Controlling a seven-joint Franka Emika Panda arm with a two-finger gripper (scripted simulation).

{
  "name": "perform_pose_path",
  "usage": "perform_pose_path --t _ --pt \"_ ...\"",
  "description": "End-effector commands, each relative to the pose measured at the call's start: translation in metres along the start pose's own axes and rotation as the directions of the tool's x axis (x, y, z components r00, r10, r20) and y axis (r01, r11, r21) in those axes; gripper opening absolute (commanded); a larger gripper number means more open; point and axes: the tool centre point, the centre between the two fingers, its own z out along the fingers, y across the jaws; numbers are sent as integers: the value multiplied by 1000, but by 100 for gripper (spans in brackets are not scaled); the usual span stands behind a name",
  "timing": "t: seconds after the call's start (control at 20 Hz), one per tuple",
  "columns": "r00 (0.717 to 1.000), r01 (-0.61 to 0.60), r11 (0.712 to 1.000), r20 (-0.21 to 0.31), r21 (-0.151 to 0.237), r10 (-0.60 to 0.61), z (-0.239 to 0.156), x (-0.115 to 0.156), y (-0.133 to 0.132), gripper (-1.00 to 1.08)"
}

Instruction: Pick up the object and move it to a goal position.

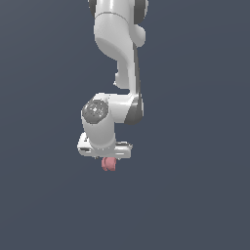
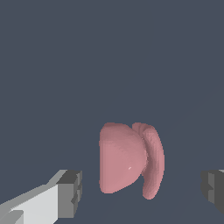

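A bare simulated scene: flat, featureless slate-blue backdrop (image 1: 44,195) everywhere.

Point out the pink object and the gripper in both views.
pink object (image 1: 109,164), exterior view, on its lumpy body below the hand.
pink object (image 2: 122,159), wrist view, on its larger lobe.
gripper (image 2: 142,190), wrist view, midway between the open fingertips.

1. Flat, even simulator light; the slate-blue background shows no cast shadows.
2. The white arm (image 1: 114,44) has soft shading, darker on its underside, with no glare.
3. Both views are sharp but coarse, with jagged edges; no edge distortion.
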Motion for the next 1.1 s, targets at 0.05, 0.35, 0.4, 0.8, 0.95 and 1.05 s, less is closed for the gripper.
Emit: perform_pose_path --t 0.05,0.35,0.4,0.8,0.95,1.05 --pt "1000 0 1000 0 0 0 0 0 0 100" --pt "1000 0 1000 0 0 0 20 0 0 100" --pt "1000 0 1000 0 0 0 25 0 0 100" --pt "1000 -1 1000 -1 0 1 51 0 0 100" --pt "1000 -1 1000 -1 0 1 51 1 1 -100" --pt "1000 -1 1000 -1 0 1 51 1 1 -100"
